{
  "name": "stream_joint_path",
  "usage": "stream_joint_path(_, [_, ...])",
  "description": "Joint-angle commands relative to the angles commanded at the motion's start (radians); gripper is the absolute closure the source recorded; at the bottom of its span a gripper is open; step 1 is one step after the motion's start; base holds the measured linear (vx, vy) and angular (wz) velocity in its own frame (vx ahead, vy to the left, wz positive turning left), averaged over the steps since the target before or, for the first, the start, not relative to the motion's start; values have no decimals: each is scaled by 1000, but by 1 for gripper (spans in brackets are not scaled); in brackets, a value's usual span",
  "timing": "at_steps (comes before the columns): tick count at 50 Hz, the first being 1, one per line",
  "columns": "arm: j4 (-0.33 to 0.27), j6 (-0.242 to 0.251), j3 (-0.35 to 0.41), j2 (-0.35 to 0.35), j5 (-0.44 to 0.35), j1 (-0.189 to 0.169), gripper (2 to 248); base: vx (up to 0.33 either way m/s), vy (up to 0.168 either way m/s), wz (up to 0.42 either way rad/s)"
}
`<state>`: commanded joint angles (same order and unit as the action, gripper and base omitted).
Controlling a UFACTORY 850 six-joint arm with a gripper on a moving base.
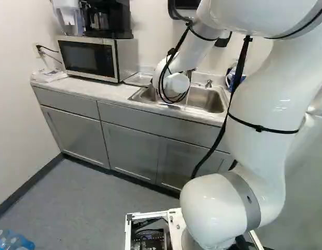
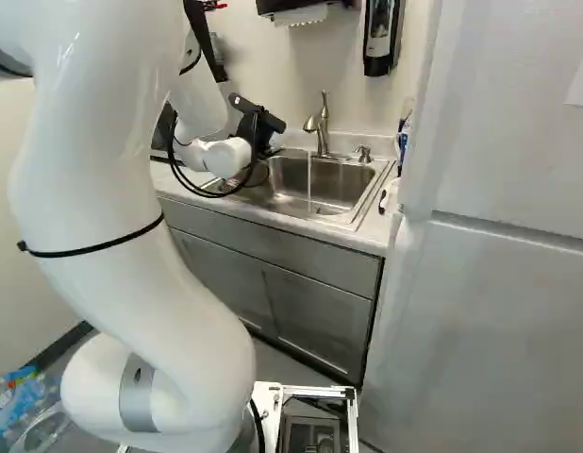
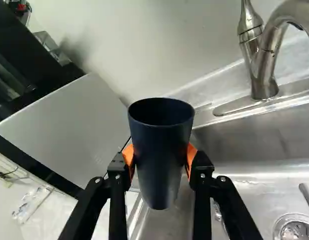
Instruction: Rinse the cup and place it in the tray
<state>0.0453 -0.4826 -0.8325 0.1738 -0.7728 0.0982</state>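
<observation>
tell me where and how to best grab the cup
Take the cup around the middle of its side wall, coming in from the side, an orange pad on each side, as the end effector holds it now. The wall is round and narrows toward the base, so a grip there should leave the open mouth free for rinsing.

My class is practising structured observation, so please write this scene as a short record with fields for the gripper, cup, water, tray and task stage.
Gripper: black, orange pads closed on both sides of the cup
Cup: dark blue, held beside the faucet, not under its spout
Water: a thin stream falling into the sink
Tray: metal, on the counter between the microwave and sink; its point
Task stage: cup not in the tray; whether it has been rinsed cannot be told
</observation>
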Motion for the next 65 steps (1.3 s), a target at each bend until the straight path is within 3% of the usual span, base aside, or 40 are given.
stream_joint_path(54, [0, 568, 0, 0, 0, 0, 130, 0, 0, 0])
stream_joint_path(65, [0, 568, 0, 0, 0, 0, 130, 0, 0, 0])
